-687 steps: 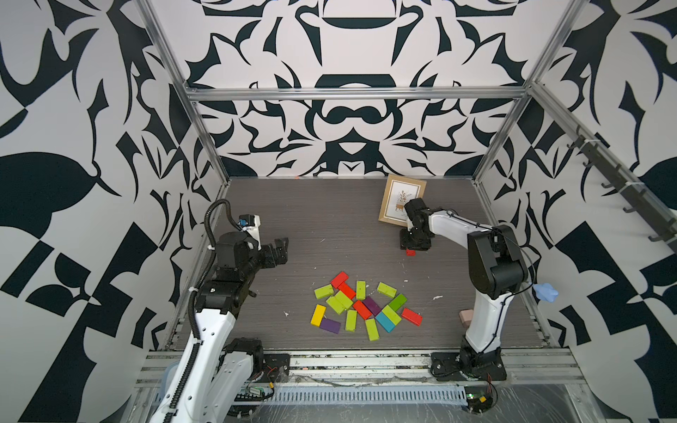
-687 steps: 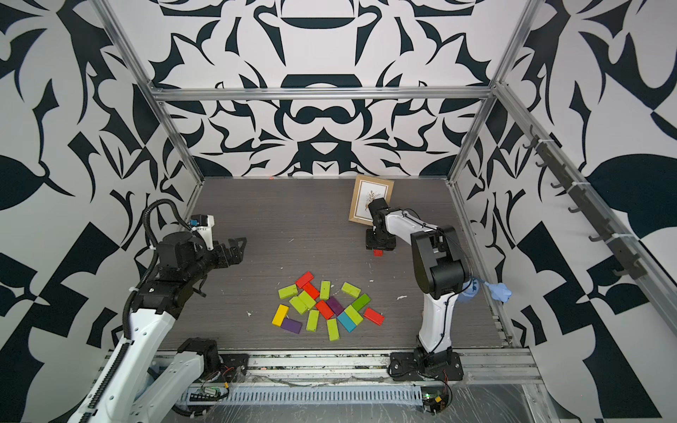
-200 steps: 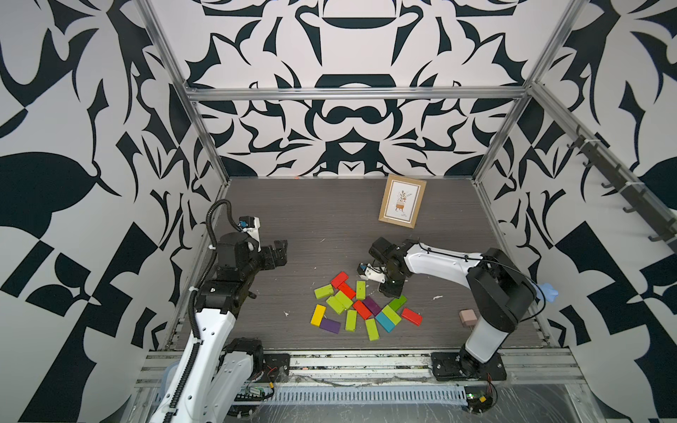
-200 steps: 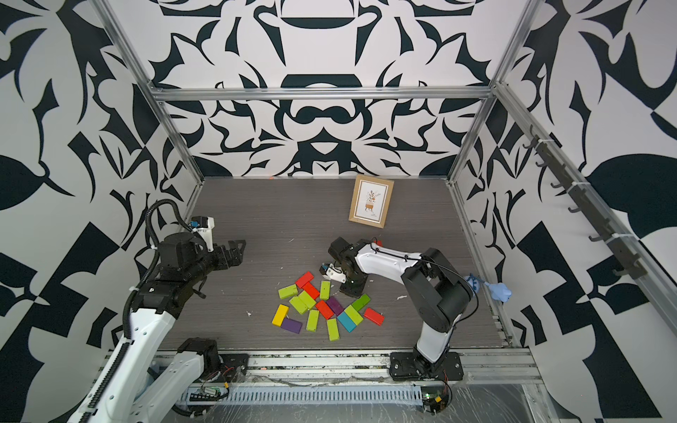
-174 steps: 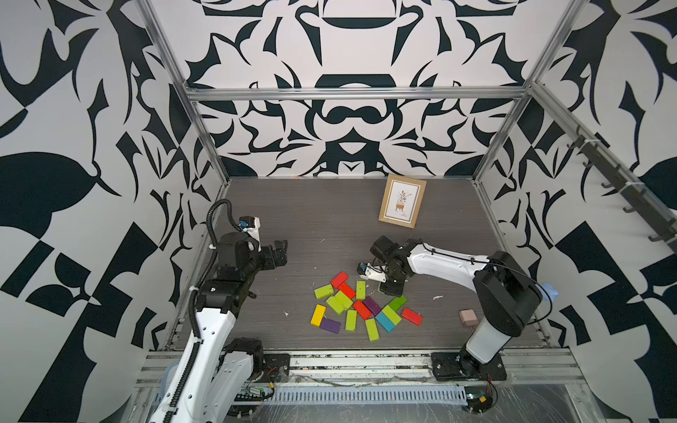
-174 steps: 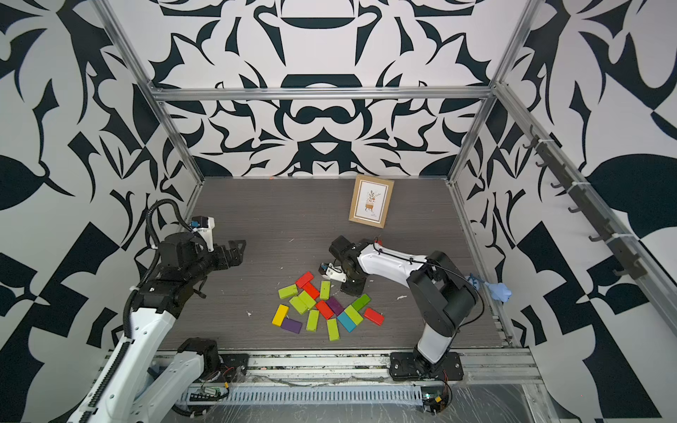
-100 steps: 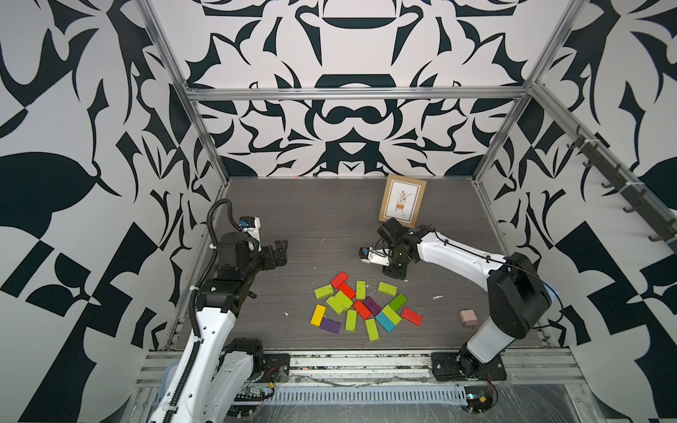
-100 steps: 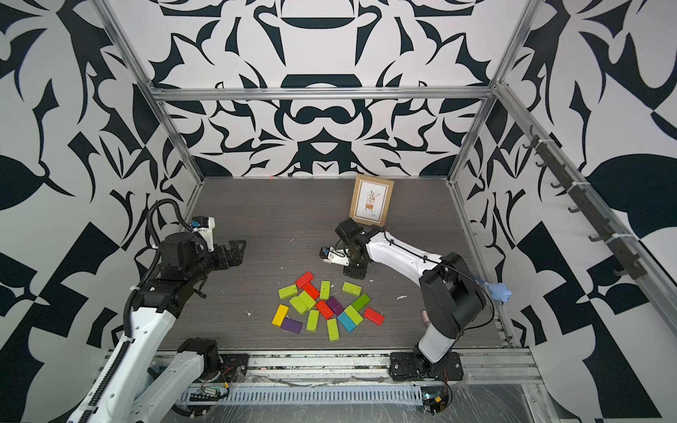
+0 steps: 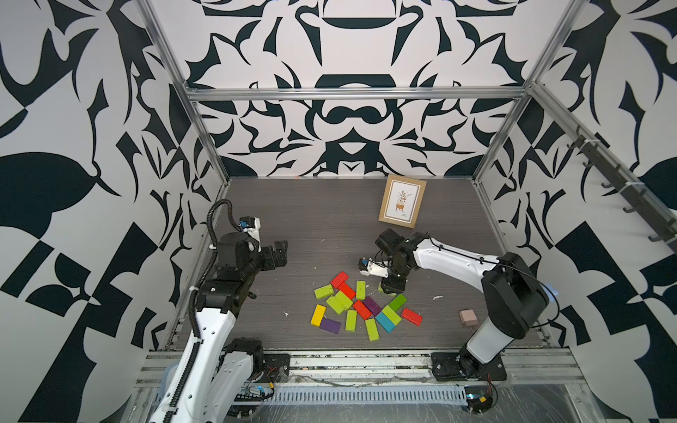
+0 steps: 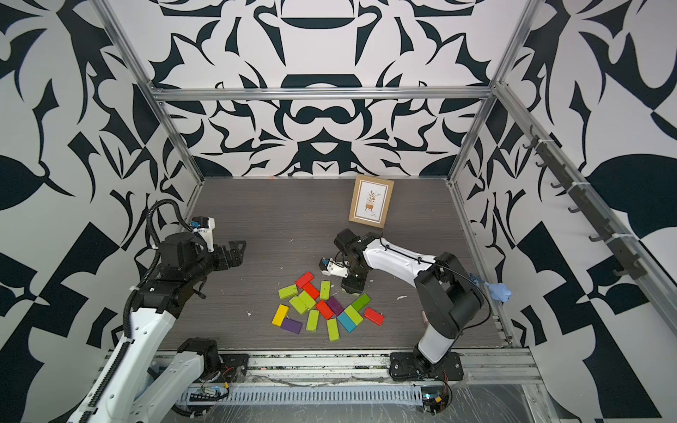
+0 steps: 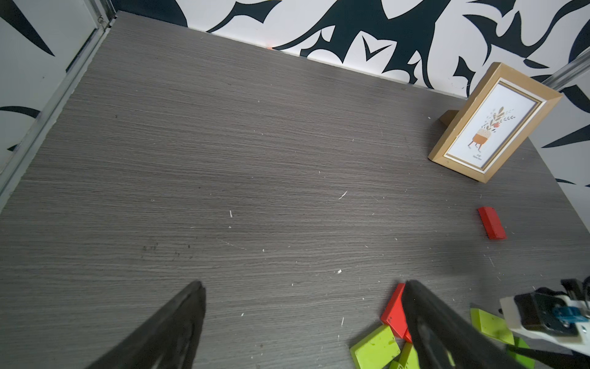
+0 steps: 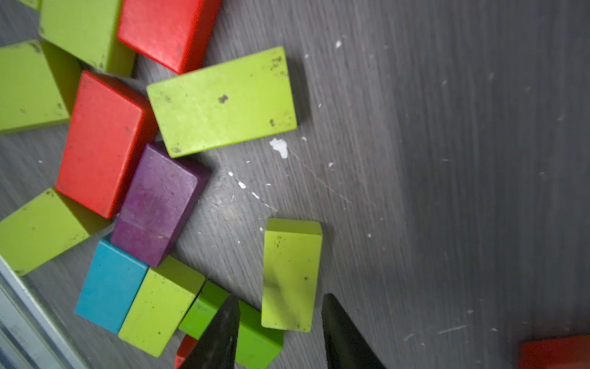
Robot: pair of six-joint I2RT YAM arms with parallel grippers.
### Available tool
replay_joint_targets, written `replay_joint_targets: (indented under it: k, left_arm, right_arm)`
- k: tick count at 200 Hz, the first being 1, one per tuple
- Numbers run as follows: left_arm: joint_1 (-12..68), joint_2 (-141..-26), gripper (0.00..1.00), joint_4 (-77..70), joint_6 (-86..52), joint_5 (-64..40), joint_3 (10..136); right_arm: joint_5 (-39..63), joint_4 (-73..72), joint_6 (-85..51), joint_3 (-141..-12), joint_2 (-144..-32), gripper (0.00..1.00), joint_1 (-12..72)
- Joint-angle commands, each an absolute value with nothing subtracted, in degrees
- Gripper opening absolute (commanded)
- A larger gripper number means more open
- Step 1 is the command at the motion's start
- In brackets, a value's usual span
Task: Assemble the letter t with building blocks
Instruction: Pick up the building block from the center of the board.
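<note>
Under the right gripper [image 12: 281, 306], between parted jaws, lies a lime block [image 12: 291, 262].

Nine green blocks [image 9: 324, 291], five red [image 9: 339, 279], two purple [image 9: 330, 325], one yellow [image 9: 318, 315], one teal [image 9: 384, 321]; one picture frame [image 9: 402, 200]; one adapter [image 9: 468, 318].

A light wooden picture frame [image 9: 402, 200] holding a potted-plant print stands propped toward the back of the grey wood-grain tabletop [image 9: 311, 219]. A pale pink plug adapter [image 9: 468, 318] lies well apart, front right.
</note>
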State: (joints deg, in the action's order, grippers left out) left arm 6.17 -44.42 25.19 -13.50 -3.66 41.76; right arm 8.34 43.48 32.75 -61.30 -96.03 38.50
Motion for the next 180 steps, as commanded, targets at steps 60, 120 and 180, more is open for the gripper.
replay_joint_targets:
  k: [60, 120, 180]
  left_arm:
    - [6.3, -44.6, 1.00, 25.8, -13.3, -4.1, 42.6]
    - [6.3, -45.0, 1.00, 25.5, -13.3, -4.3, 42.7]
    - [6.3, -44.7, 1.00, 25.6, -13.3, -4.2, 42.7]
  right_arm:
    - [3.1, 41.0, 29.2, -61.0, -99.4, 0.52, 39.8]
    - [2.7, 40.6, 29.1, -60.9, -100.2, 0.49, 40.1]
    - [2.4, 40.7, 31.9, -61.1, -100.7, 0.28, 40.1]
